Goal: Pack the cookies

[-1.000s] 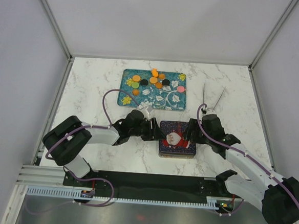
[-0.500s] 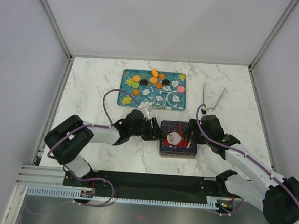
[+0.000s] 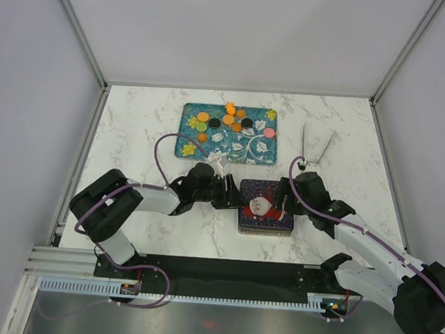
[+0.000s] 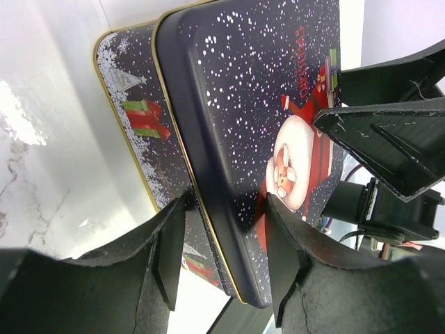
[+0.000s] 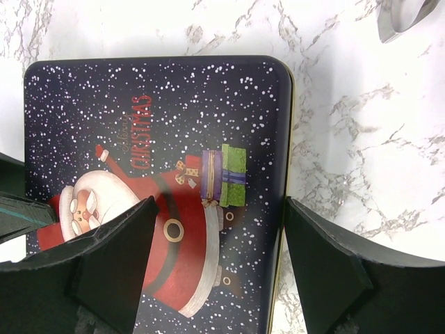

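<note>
Nudged slightly rightward since 1 s ago: Santa lid [image 3: 267,207], still lined up with tin base [image 4: 128,118]. Lid edge is pinched by L hand [image 4: 224,209]. R hand [image 5: 219,205] is spread wide above lid. Cookies [image 3: 226,120] are seen on teal tray [image 3: 246,149], far side of counter [image 3: 134,122], apart from tin.

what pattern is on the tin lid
Santa and gifts on snow-speckled navy tin lid; clearest in right wrist view.
</note>
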Tool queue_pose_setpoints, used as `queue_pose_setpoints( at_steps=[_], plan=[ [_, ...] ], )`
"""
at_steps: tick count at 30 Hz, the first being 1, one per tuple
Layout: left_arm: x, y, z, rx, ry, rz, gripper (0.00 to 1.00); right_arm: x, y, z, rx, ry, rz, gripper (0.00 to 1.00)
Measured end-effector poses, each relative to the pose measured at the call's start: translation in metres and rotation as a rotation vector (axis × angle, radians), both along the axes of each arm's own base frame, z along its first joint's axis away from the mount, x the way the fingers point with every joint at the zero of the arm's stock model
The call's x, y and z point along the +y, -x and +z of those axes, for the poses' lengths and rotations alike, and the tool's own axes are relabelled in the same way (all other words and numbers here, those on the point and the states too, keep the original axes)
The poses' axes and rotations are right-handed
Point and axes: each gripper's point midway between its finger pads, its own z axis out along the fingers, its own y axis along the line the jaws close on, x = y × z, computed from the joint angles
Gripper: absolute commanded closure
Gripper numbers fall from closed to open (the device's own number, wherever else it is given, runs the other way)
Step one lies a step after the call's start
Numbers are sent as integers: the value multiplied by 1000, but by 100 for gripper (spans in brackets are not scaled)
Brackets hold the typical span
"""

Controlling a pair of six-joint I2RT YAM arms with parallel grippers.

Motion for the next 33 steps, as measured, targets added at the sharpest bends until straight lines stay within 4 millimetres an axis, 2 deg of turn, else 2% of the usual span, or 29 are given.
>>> queue_pose_setpoints(
  at_steps=[5,8,14,18,26,33],
  plan=[
    [-2,-1,0,2,7,1,89,-1,-2,0,-10,15,-11,20],
    [-2,-1,0,3,6,2,74,-1,-2,0,-10,17,-16,19],
    [-1,-2,2,16,-15,5,58,0,-3,1,-10,14,-21,19],
    [0,-2,2,21,-36,3,51,1,-5,1,-12,8,-24,21],
    [2,-3,3,10,-63,-8,42,2,-5,2,-13,-1,-30,25],
    [4,-4,3,-7,-84,-20,35,6,-4,2,-13,-9,-20,20]
  ],
)
